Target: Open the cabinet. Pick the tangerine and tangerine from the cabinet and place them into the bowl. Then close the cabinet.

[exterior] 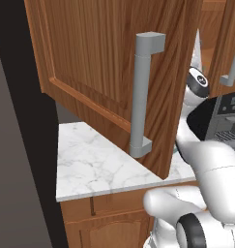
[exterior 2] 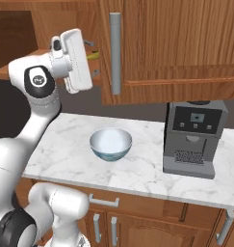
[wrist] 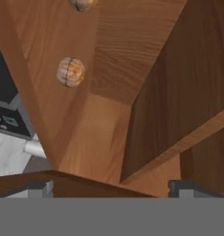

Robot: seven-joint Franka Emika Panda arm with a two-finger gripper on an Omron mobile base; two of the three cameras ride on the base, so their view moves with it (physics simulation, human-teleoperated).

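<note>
- The white arm rises from the base, bends at its dark elbow joint and reaches up toward the open cabinet; in the right base view the hand is turned so its flat white body faces the shelf opening.
- The end effector points into the cabinet's interior. Its two dark finger tips stand far apart at the bottom of the hand view, wide, with nothing between them.
- One cabinet door is swung out toward the camera in the left base view, its long grey bar handle upright and facing outward.
- In the hand view a tangerine rests on the wooden shelf, well ahead of the finger tips and untouched.
- A second tangerine lies farther along the same shelf, cut off by the frame edge.
- The bowl sits on the white marble bench, below the cabinet and below the raised hand; its white inside holds nothing.
- A grey coffee machine stands on the bench to the right of the bowl, apart from it.
</note>
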